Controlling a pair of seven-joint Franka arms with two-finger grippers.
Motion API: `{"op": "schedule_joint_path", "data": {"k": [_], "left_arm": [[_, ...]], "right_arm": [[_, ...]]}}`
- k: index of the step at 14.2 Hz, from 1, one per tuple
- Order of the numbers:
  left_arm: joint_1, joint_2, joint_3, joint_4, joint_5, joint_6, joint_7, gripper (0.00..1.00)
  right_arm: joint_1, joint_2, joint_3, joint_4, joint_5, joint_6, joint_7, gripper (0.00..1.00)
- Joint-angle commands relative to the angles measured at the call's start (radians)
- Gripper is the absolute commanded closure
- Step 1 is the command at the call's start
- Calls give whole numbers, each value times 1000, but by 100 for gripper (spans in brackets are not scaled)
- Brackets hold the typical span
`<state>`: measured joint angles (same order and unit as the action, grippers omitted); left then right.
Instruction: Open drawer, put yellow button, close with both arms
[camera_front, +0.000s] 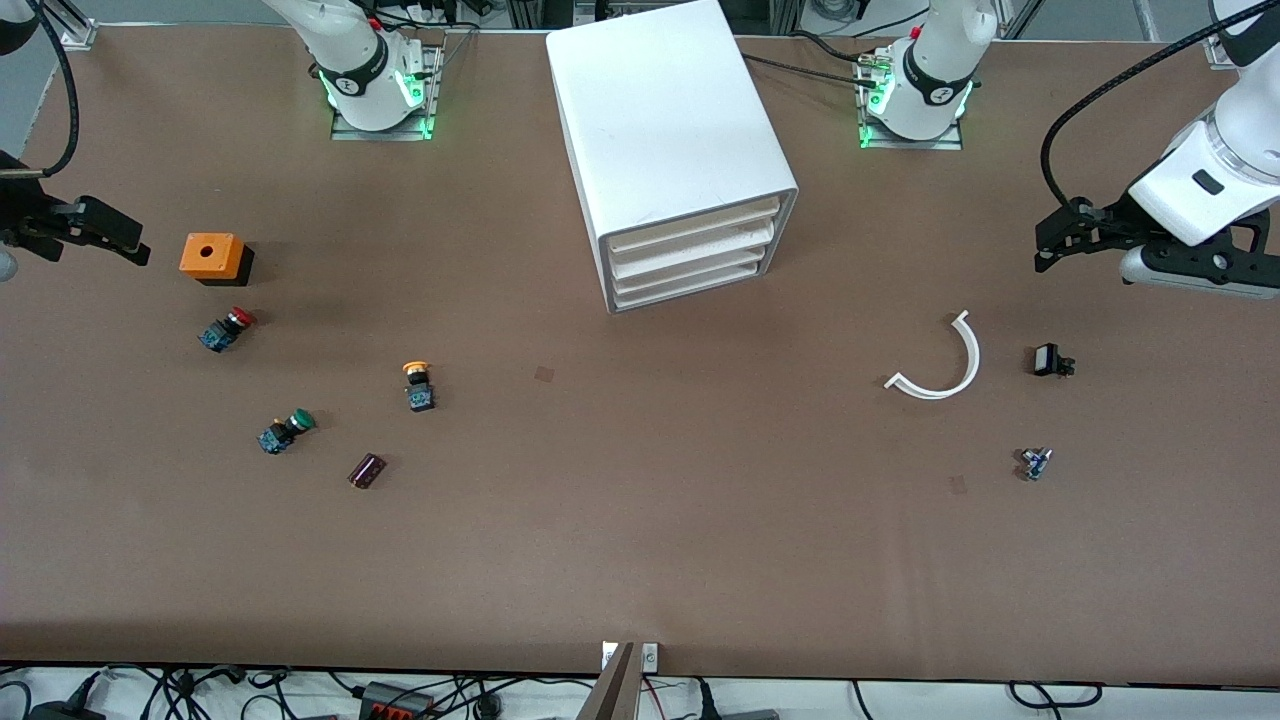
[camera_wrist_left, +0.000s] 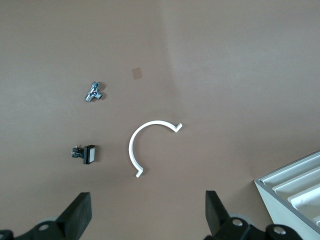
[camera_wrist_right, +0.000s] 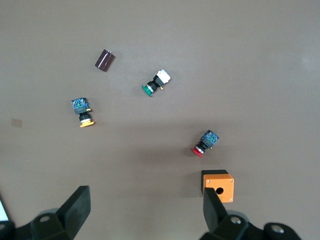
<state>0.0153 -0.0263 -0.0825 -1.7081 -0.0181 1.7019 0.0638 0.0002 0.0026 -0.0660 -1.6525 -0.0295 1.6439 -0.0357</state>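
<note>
We see both claws hanging with fingers spread, gripping nothing: left claw (camera_front: 1045, 245) over its end of the surface (camera_front: 640, 560), right claw (camera_front: 125, 240) by the orange box (camera_front: 212, 256). The yellow button (camera_front: 418, 385) lies on the surface toward the right arm's end, nearer the camera than the cabinet, whose top drawer (camera_front: 690, 222) is closed.

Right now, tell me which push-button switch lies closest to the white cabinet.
The yellow button: its cap is yellow-orange, and it lies nearer the cabinet than the red-capped switch or green-capped switch.
</note>
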Motion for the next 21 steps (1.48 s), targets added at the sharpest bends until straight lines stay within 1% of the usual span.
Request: {"op": "schedule_joint_path", "data": {"k": [1,17,21], "left_arm": [[0,2,-3,21,6,-18,16,0],[-1,3,-8,28,6,-18,14,0],[-1,3,-10,28,6,-18,14,0]], "right_arm": [[-2,-24,8,-21,-17,-1,-9,0],[14,30,8,-10,-15,22,-9,0],[50,83,9,-12,-9,57,-6,0]]}}
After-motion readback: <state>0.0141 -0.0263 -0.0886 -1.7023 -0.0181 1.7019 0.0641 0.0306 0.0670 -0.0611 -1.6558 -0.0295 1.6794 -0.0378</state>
